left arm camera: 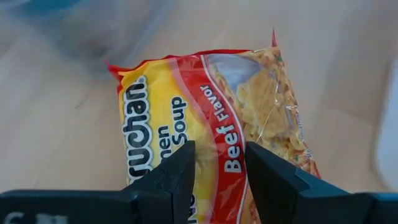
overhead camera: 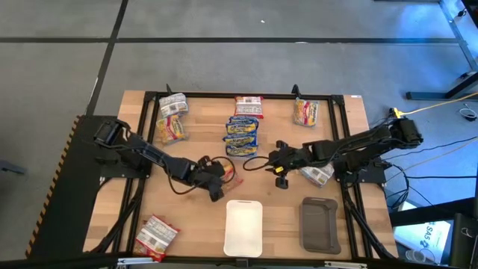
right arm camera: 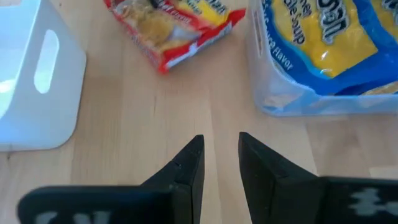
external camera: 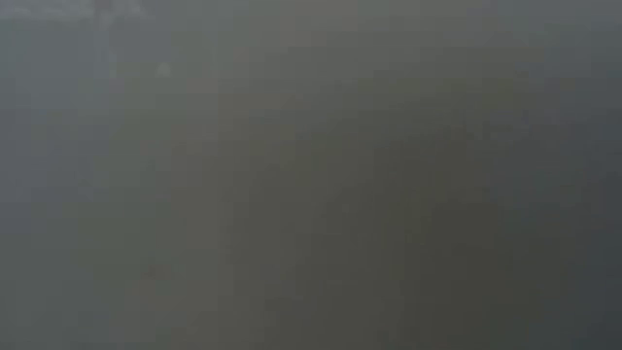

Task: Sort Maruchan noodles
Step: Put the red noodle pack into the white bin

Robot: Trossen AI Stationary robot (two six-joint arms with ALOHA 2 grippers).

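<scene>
A red-and-yellow "Beef Flavor" noodle packet (left arm camera: 205, 93) (right arm camera: 180, 31) is at the table's middle, just beyond the white tray (overhead camera: 244, 226). My left gripper (overhead camera: 215, 179) (left arm camera: 217, 168) is part open at it. My right gripper (overhead camera: 281, 173) (right arm camera: 221, 149) stands to its right over bare wood, its fingers a little apart with nothing between them. A stack of blue-yellow packets (overhead camera: 243, 134) (right arm camera: 329, 50) lies behind the two grippers. The low view is uniformly grey. My left gripper comes at the packet slanting down from the table's left. Its fingers (left arm camera: 177, 177) stand on the printed face, one on each side of the red band (left arm camera: 227, 146), along the packet's length. The fingertips hide the contact. Whether the packet is clear of the wood, I cannot tell.
A dark grey tray (overhead camera: 319, 223) sits right of the white tray at the near edge. More packets (overhead camera: 317, 174) lie at the far left (overhead camera: 172, 116), far middle (overhead camera: 249, 104), far right (overhead camera: 306, 112), near left corner (overhead camera: 155, 235) and under my right arm.
</scene>
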